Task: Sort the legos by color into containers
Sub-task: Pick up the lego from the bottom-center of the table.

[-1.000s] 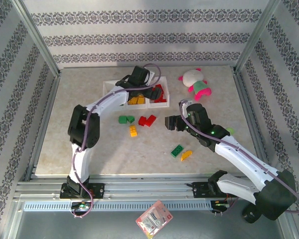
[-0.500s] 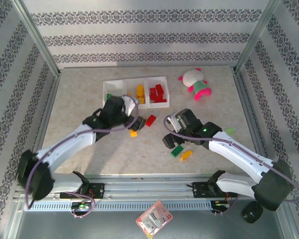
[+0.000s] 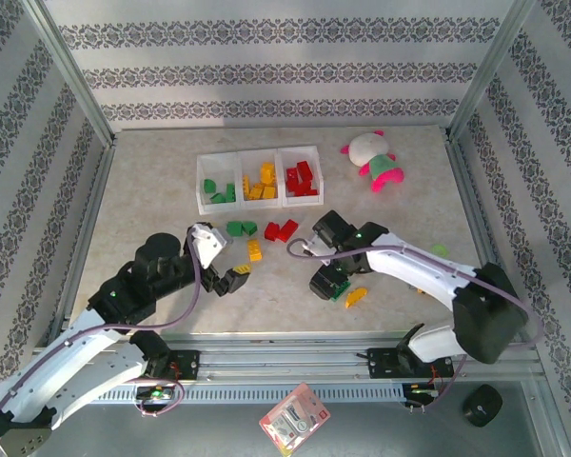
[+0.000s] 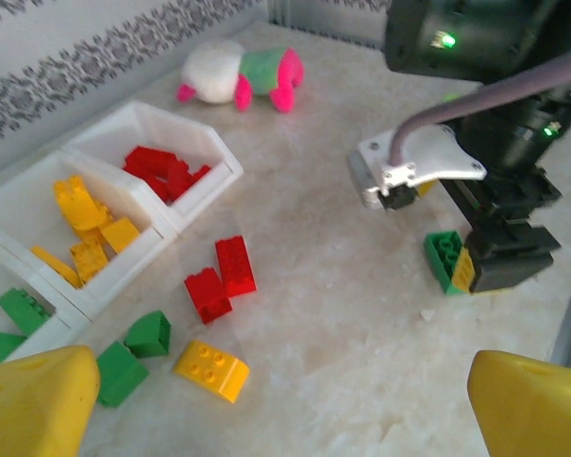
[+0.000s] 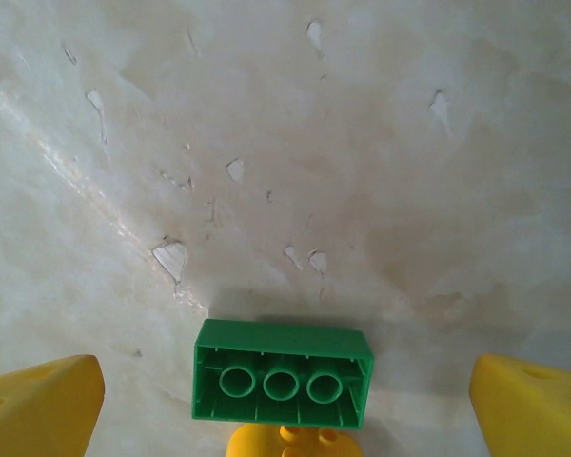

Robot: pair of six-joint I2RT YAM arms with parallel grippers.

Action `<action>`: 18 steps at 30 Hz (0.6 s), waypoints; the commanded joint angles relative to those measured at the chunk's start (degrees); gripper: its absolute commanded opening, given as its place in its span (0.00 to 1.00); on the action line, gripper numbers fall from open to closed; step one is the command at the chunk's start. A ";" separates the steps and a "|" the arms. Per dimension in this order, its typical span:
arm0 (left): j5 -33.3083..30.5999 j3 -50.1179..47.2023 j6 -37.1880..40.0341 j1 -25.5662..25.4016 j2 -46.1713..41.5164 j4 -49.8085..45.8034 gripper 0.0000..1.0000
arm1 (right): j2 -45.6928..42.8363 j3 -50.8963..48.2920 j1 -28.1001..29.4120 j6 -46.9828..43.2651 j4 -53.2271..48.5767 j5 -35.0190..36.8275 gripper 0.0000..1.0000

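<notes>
**Closing on green with yellow close beside it**

From the top camera, your right gripper (image 3: 328,282) hangs over a green brick (image 3: 338,288), well out from the red end of the tray (image 3: 238,154) on its near side. A yellow wedge (image 3: 356,297) lies just beside that brick. The tray's cells hold green, yellow and red, left to right. Your left gripper (image 3: 230,278) sits off the tray's near side too. A yellow brick (image 3: 255,250), a green pair (image 3: 240,228) and a red pair (image 3: 283,230) lie between it and the tray.

On the left wrist camera, its fingers (image 4: 33,400) are spread wide with nothing between them.

On the right wrist camera, the fingers (image 5: 38,409) are also wide apart. The green brick lies between them, touching neither, hollow side up. What looks like the wedge lies close to its lower edge.

Watch three things:
- **Wedge:** if you close and lift as it stands, it may drag along or ride up and end in the tray's green cell.
- **Grip:** you would be pinching the brick by its short ends, so a light grip could let it pivot and drop short of the tray.
- **Left arm:** the carry to the green cell passes close by it.
</notes>
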 commanded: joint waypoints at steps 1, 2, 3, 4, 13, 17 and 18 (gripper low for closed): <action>2.69 0.03 2.66 -0.97 0.70 -2.97 0.99 | 4.23 3.64 0.62 -2.08 -6.09 0.05 0.98; 2.79 0.00 2.83 -1.03 0.97 -2.70 0.99 | 5.51 4.33 0.66 -1.83 -6.67 0.11 0.98; 2.82 0.02 3.12 -1.03 1.10 -2.46 0.99 | 6.82 5.32 0.63 -1.46 -7.49 -0.04 0.98; 2.70 0.03 3.36 -1.03 1.23 -2.42 0.99 | 7.91 6.31 0.50 -1.04 -8.26 -0.31 0.98; 2.13 -0.79 4.03 -1.03 0.96 -2.74 0.99 | 18.83 11.39 0.32 0.70 -15.63 -0.17 0.98; 1.64 -0.99 4.33 -1.04 0.84 -2.60 0.99 | 20.89 11.98 0.27 1.77 -16.70 1.01 0.96; 1.62 -0.98 4.34 -1.03 0.85 -2.61 0.99 | 21.17 12.10 0.28 1.98 -16.81 1.13 0.95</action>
